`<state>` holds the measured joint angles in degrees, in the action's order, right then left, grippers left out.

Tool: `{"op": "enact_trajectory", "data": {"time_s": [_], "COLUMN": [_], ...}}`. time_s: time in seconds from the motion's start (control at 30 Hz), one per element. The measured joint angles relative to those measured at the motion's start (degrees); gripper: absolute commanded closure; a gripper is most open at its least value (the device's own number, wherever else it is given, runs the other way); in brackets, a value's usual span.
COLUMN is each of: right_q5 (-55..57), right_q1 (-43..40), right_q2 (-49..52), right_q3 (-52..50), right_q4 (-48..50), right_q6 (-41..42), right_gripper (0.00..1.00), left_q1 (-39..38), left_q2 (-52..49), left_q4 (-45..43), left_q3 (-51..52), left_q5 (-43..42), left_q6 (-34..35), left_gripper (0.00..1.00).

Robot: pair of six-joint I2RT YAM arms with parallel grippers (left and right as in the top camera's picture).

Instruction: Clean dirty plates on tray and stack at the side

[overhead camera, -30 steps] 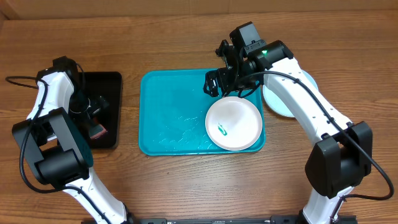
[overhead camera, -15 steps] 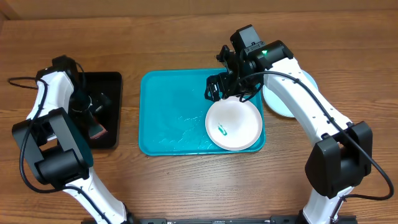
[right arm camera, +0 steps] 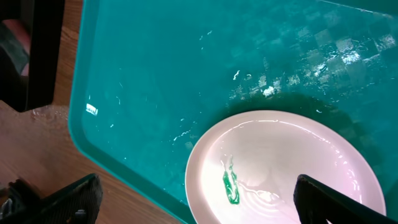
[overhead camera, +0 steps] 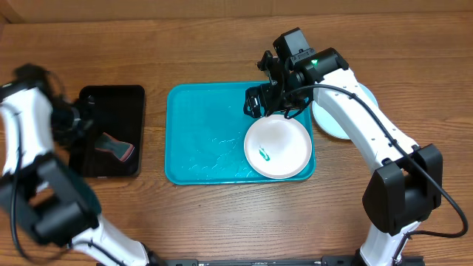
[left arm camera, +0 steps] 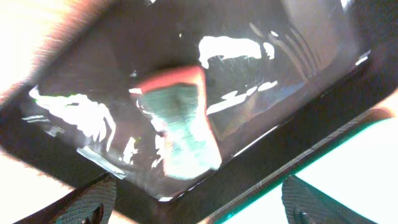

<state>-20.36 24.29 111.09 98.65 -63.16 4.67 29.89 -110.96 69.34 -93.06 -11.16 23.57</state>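
Observation:
A white plate (overhead camera: 278, 146) with a small green smudge (overhead camera: 264, 154) lies in the right end of the turquoise tray (overhead camera: 199, 140). It also shows in the right wrist view (right arm camera: 292, 162), on the tray (right arm camera: 161, 74). My right gripper (overhead camera: 270, 100) (right arm camera: 199, 205) is open and empty, over the plate's far rim. A light blue plate (overhead camera: 332, 122) lies on the table right of the tray, partly hidden by my right arm. No yellow-green plate shows. My left gripper (overhead camera: 83, 118) (left arm camera: 199, 208) is open and empty, at the black tray's left side.
A black tray (overhead camera: 111, 100) (left arm camera: 311, 93) stands left of the turquoise tray. A red and grey sponge (overhead camera: 114, 146) (left arm camera: 180, 118) lies in it. The left half of the turquoise tray holds only wet streaks.
My left arm has swung left, away from above the sponge, which now lies uncovered in the black tray. My right arm has barely moved.

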Motion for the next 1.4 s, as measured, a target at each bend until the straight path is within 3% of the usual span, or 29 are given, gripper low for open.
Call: {"op": "enact_trajectory", "data": {"time_s": [0.23, 0.57, 0.97, 1.03, 1.1, 1.17, 1.4], "right_q5": [0.5, 0.7, 0.9, 0.9, 0.9, 0.9, 0.9], "right_q1": [0.0, 0.0, 0.0, 0.0, 0.0, 0.0, 0.0], "right_q2": [0.0, 0.0, 0.0, 0.0, 0.0, 0.0, 0.0], "right_q3": [0.0, 0.0, 0.0, 0.0, 0.0, 0.0, 0.0], "right_q4": [1.4, 1.3, 1.6, 1.6, 1.6, 1.6, 1.6], "right_q6": [0.0, 0.0, 0.0, 0.0, 0.0, 0.0, 0.0], "right_gripper": [0.00, 0.00, 0.00, 0.00, 0.00, 0.00, 0.00], "left_q1": [2.2, -3.3, -3.3, -3.3, -3.3, -3.3, -3.4], "left_q2": [9.4, 5.6, 5.6, 5.6, 5.6, 5.6, 5.6], "left_q4": [-0.6, -18.0, -28.4, -29.7, -30.4, -30.8, -31.2], "left_q3": [0.1, 19.9, 27.9, 28.6, 29.0, 29.2, 29.2], "left_q5": [2.0, 2.4, 8.7, 8.6, 8.5, 8.2, 8.0], "left_q6": [0.0, 5.0, 13.0, 13.5, 13.8, 14.0, 14.1], "left_gripper": [0.11, 0.22, 0.25, 0.33, 0.53, 0.65, 0.96]}}
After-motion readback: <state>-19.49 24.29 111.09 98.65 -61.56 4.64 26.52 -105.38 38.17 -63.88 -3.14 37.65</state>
